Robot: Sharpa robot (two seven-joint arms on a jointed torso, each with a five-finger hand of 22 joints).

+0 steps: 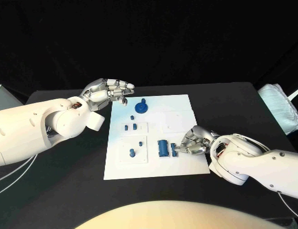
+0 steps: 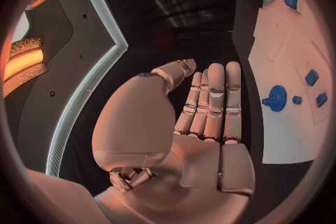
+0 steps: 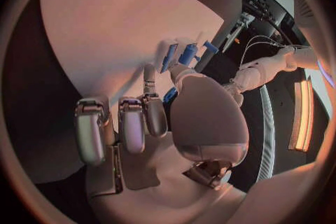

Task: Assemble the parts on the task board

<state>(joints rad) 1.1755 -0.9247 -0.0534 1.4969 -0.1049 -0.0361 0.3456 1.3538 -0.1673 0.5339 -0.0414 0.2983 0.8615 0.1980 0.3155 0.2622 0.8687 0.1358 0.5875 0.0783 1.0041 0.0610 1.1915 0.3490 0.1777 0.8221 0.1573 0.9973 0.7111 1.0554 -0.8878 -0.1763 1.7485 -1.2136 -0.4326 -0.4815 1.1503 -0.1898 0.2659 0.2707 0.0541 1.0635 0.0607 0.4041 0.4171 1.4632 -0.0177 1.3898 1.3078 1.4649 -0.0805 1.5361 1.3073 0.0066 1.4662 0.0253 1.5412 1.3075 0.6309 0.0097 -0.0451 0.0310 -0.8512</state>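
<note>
The right hand [image 1: 194, 140] sits at the board's [image 1: 176, 102] near right edge, fingers curled down around a small blue part [image 1: 175, 149]; in the right wrist view a bit of blue shows between thumb and finger [image 3: 170, 95], so it looks pinched, though the contact itself is partly hidden. Just beyond those fingertips, toward the board's middle, a blue cylinder-like part [image 1: 163, 148] stands or lies on the board, with the pinched piece right beside it. The left hand [image 1: 109, 91] hovers off the board's far left corner, over the black worktop [image 1: 225, 95]; its fingers are straight and close together, thumb apart, and it holds nothing, as the left wrist view [image 2: 203, 117] makes plain. Nearest it on the board is a round blue disc with a knob [image 1: 141, 107], then a small blue stud [image 1: 132, 117] just nearer, then a pair of short blue pieces [image 1: 130, 127] in a raised white square, and a blue peg [image 1: 132, 152] and a smaller stud in another square closer to the near left corner. As a judgement: the task seems partway. Several parts appear seated in their squares, while the right hand's piece is not yet placed, and one raised white square [image 1: 175, 125] right of the pair looks unfilled.
</note>
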